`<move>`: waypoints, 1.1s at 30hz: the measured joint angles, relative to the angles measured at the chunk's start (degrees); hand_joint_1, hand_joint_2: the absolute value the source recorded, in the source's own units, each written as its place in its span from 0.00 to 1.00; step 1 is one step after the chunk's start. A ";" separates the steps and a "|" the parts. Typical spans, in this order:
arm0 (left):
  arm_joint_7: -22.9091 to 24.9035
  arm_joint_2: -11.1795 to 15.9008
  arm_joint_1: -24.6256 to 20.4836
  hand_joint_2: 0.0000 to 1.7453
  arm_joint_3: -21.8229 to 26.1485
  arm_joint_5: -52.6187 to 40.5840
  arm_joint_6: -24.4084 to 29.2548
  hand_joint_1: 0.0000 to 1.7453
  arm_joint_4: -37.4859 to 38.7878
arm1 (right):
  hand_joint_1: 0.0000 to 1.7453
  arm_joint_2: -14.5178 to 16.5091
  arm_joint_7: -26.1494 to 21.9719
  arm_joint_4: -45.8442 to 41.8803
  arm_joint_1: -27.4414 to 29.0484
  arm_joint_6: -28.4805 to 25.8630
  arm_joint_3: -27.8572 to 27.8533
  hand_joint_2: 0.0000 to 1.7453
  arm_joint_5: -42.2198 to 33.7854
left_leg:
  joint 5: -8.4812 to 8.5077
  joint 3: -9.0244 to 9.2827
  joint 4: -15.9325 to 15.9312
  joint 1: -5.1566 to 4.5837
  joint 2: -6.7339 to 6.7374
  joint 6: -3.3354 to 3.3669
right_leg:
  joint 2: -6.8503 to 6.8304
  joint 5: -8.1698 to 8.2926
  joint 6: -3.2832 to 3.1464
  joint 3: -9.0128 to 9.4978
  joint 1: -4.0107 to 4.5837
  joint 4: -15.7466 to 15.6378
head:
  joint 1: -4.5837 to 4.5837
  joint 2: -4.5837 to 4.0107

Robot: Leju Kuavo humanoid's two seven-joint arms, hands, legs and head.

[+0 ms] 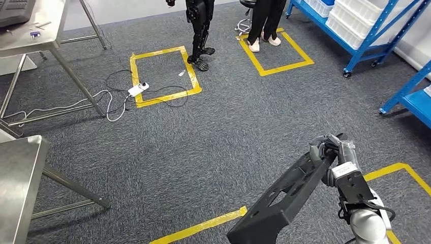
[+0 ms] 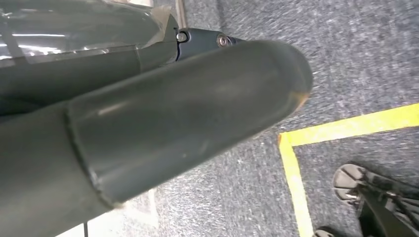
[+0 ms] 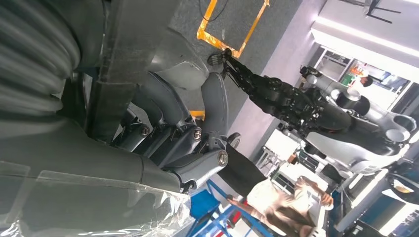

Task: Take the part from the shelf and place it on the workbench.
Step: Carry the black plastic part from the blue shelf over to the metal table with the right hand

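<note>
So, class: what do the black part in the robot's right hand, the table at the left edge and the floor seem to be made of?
The part in the right hand looks like matte black moulded plastic: dull, with cut-out openings. The table looks like brushed steel: grey sheen, thin metal legs. The floor looks like short-pile grey carpet, speckled, marked with yellow tape.

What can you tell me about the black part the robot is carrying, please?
The black part is a long, flat, matte piece, plastic by the look of it, with raised ribs and a cut-out opening near its wider end. It hangs tilted above the grey carpet, its narrow upper end gripped by the right hand, its wide end pointing down toward the yellow floor tape.
</note>
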 joint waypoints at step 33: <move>2.16 -2.77 -0.13 0.00 4.78 1.08 3.60 0.00 0.01 | 1.00 3.58 -2.24 13.27 -14.05 -0.94 9.41 1.00 2.26 | -0.65 -0.68 1.00 0.08 1.33 -0.33 | -1.21 0.36 -1.35 0.08 0.09 -0.08 | -0.47 -0.01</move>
